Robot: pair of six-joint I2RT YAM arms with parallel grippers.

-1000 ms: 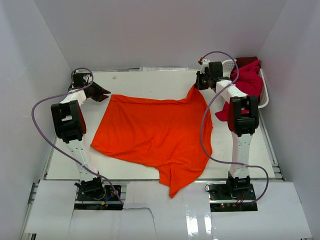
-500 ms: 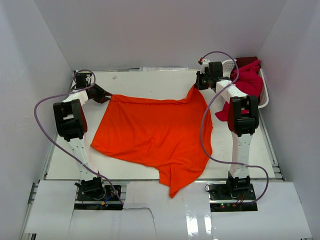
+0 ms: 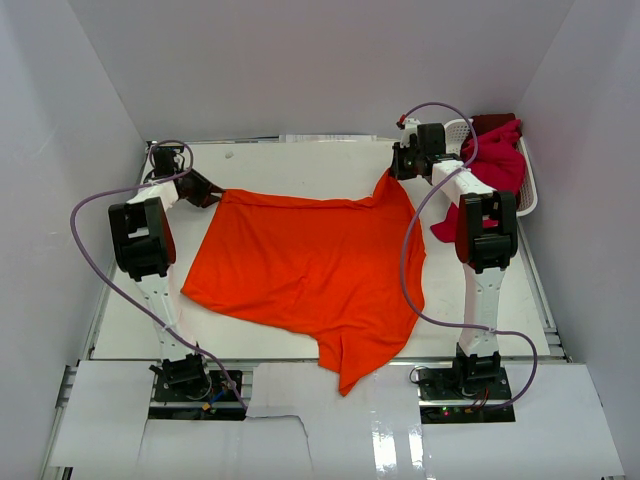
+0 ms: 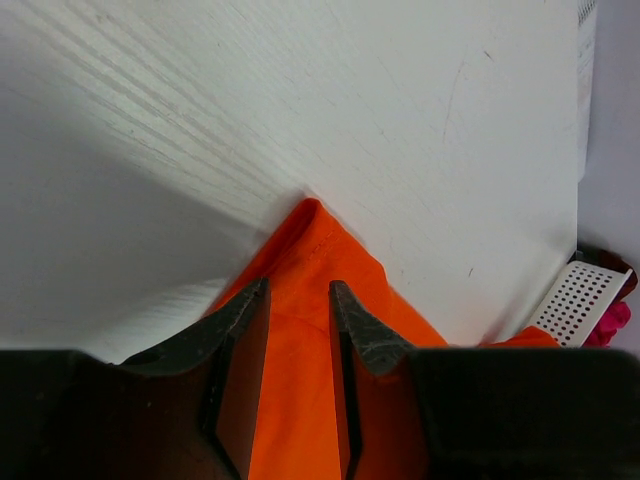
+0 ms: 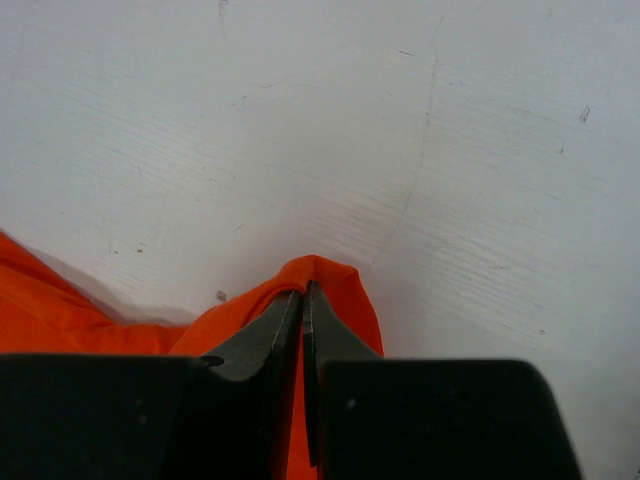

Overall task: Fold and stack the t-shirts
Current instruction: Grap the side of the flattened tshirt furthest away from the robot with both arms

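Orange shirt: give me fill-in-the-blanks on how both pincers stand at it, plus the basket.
The right pincer is ___ on a corner of the orange shirt.
On the left pincer, the jaws stand ___ astride another corner.
The basket of red shirts sits on the robot's ___ side.
Missing: shut; open; right.

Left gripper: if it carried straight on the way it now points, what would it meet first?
Most likely the orange t-shirt, whose corner lies in the mouth of the open left gripper. Past its tip only bare table shows; the downward angle is hard to judge.
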